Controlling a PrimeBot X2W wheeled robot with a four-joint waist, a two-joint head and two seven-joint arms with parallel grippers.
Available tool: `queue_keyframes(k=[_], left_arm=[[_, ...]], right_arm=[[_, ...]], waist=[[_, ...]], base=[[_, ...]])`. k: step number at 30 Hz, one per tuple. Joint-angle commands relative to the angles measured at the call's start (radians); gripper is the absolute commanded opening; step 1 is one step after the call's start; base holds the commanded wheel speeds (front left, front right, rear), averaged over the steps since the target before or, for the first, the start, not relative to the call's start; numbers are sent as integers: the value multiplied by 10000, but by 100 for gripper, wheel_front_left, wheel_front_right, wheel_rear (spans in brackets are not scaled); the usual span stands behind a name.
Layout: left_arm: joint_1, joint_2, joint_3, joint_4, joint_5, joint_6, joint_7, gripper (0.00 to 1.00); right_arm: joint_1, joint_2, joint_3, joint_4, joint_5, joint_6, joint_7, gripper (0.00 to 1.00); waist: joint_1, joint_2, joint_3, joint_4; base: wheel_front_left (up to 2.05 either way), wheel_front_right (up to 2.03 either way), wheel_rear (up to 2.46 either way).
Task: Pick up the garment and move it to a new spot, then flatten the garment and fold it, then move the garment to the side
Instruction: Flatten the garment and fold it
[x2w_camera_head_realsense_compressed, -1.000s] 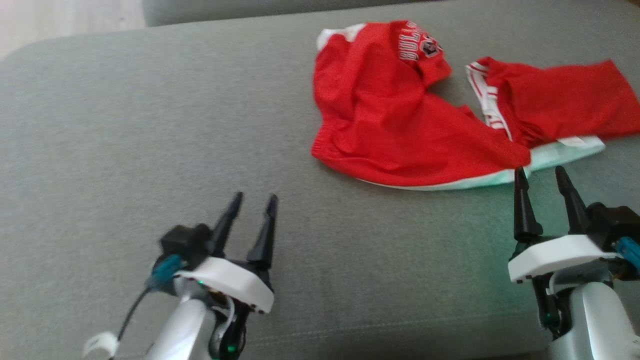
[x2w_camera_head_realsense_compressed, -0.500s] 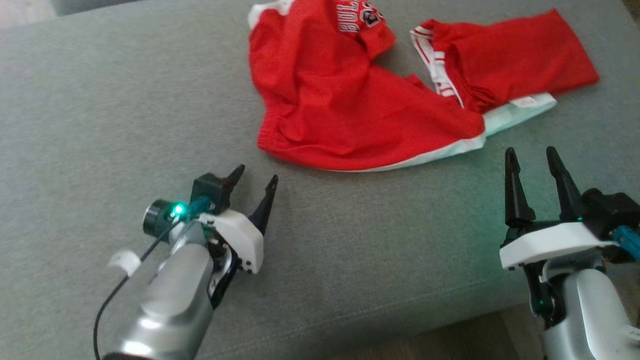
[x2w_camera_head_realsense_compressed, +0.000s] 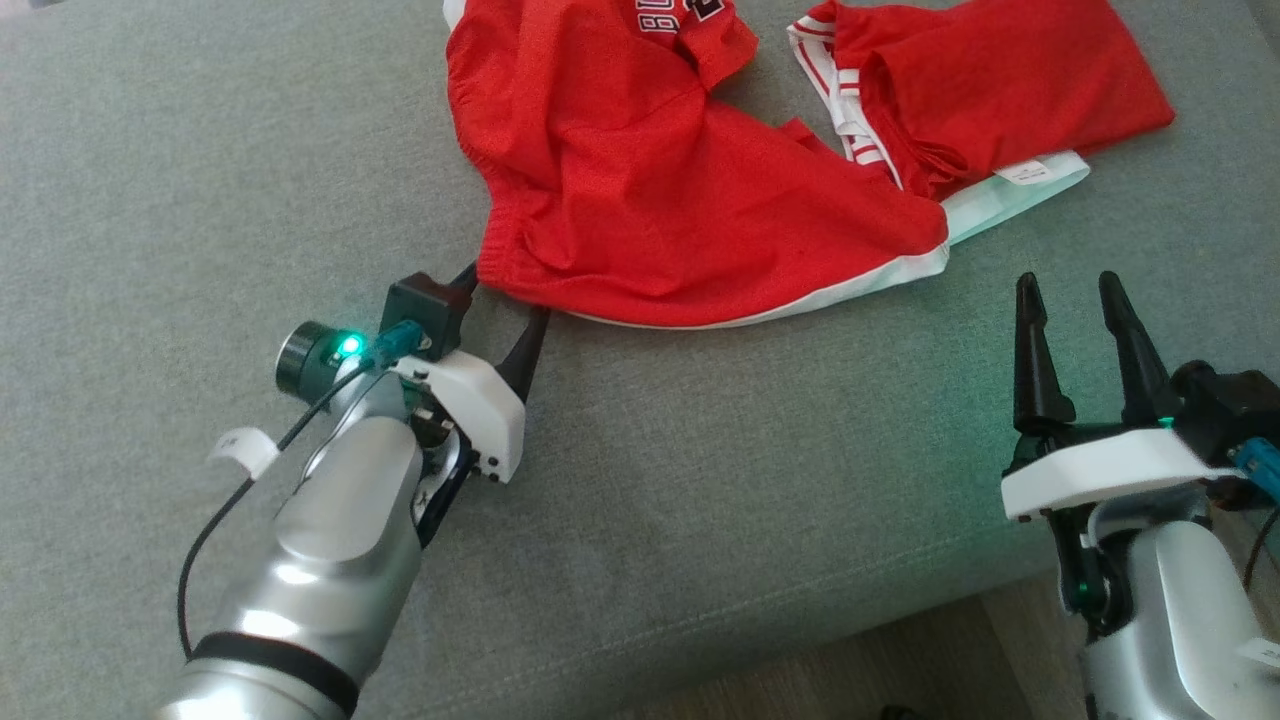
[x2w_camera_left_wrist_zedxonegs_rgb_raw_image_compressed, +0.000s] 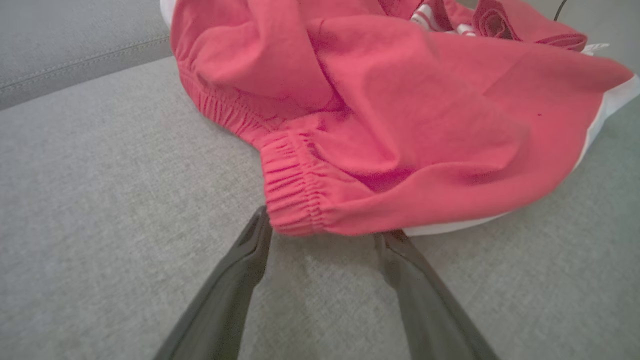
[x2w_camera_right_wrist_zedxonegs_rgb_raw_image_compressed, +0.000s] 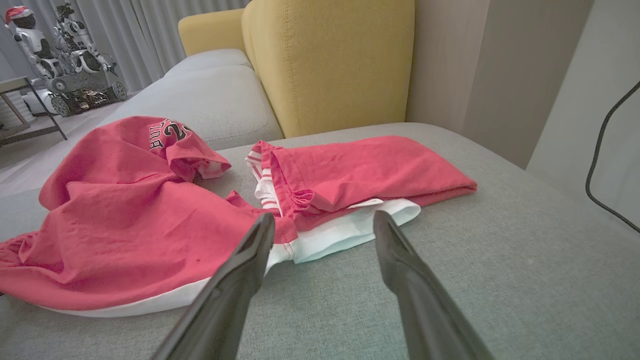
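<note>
Your left gripper (x2w_camera_left_wrist_zedxonegs_rgb_raw_image_compressed: 323, 222): fingers spread wide, nothing clamped. Elastic waistband (x2w_camera_left_wrist_zedxonegs_rgb_raw_image_compressed: 295, 185) corner of red garment (x2w_camera_head_realsense_compressed: 650, 190) sits right at tips, between them. Rest of garment lies crumpled, spreading ahead and off toward right gripper's side. Your right gripper (x2w_camera_head_realsense_compressed: 1068, 282): likewise wide open, empty, tips just short of garment's white hem (x2w_camera_right_wrist_zedxonegs_rgb_raw_image_compressed: 340, 232). Grey sofa cushion (x2w_camera_head_realsense_compressed: 200, 150) under everything. Yellow backrest (x2w_camera_right_wrist_zedxonegs_rgb_raw_image_compressed: 330, 65) beyond garment, ahead of right gripper.
</note>
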Motion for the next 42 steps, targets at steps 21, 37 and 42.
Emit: queue_keyframes(k=[21,37,42], left_arm=[[23,500,474,-1519,-233,-240,-133,0],[776,609,602,-2079,-219,-12,-133,0],[806,562,567,-2185,-233,13,-133,0]], right_arm=[[-614,-53,179,221,-28,65,-109,100],[-999,-53,818,2959,948,65,387,100],[-1300,-53,977,3730,968,65,458,100]], waist=[[-1,0,-272,617],[-1,0,-550,1582],[-1,0,-513,1652]], base=[[0,0,0],[0,0,0],[0,0,0]])
